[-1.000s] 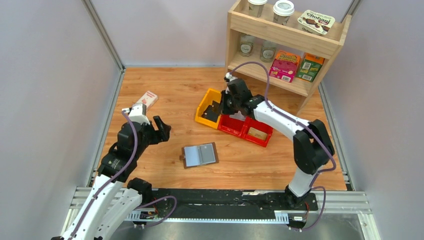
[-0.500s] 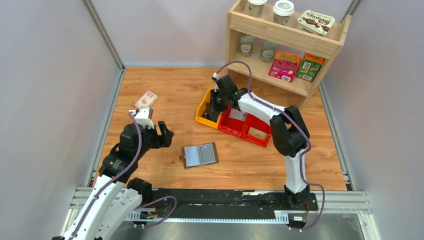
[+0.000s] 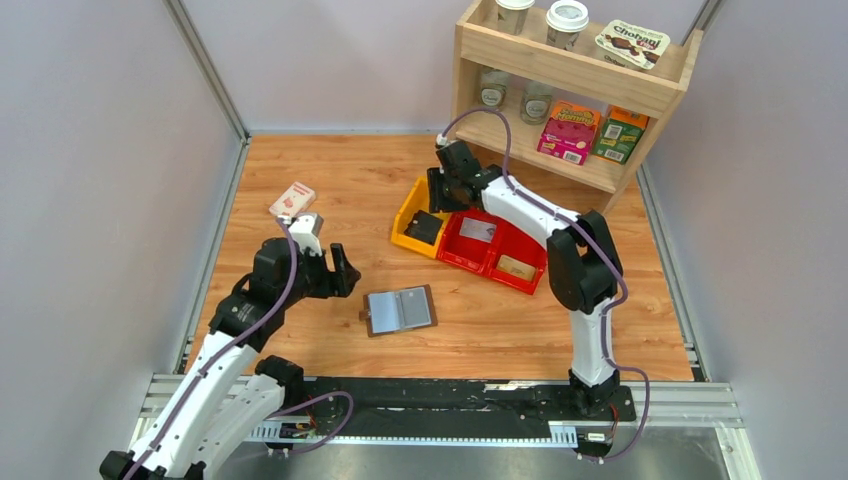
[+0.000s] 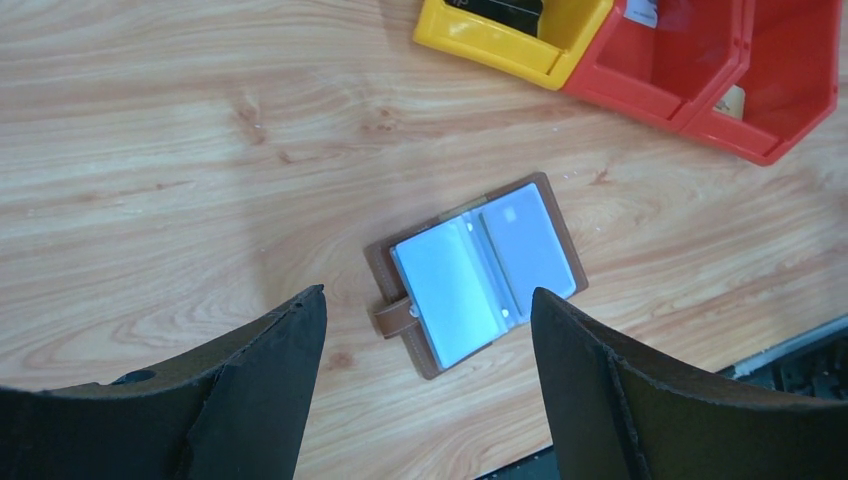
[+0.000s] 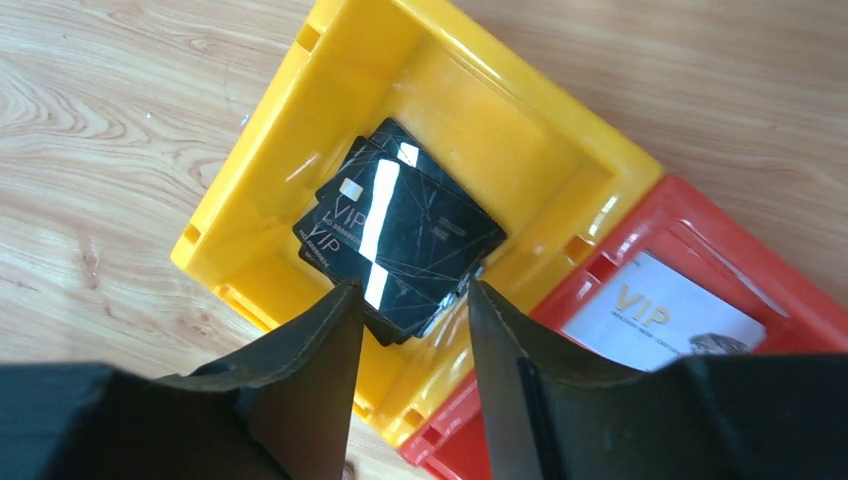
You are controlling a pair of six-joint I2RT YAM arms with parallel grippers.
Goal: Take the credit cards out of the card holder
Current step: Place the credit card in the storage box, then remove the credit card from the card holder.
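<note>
- The small brown leather-like bifold card holder lies open and flat on the wooden surface, grey-blue panels up. It is near the left pincer and well apart from the bins. Whether its sleeves hold any cards I cannot tell.
- The left pincer's two dark fingers are spread wide and hold nothing. In the wrist view they frame the holder from above without touching it.
- The right pincer hangs over the yellow plastic bin, its fingers apart with nothing between them.
- Glossy black "VIP" cards lie stacked in that bin. At least two edges show, but the exact number is unclear.
- There are three bins, one yellow and two red. The nearer red bin holds one white "VIP" card, partly cut off.
</note>
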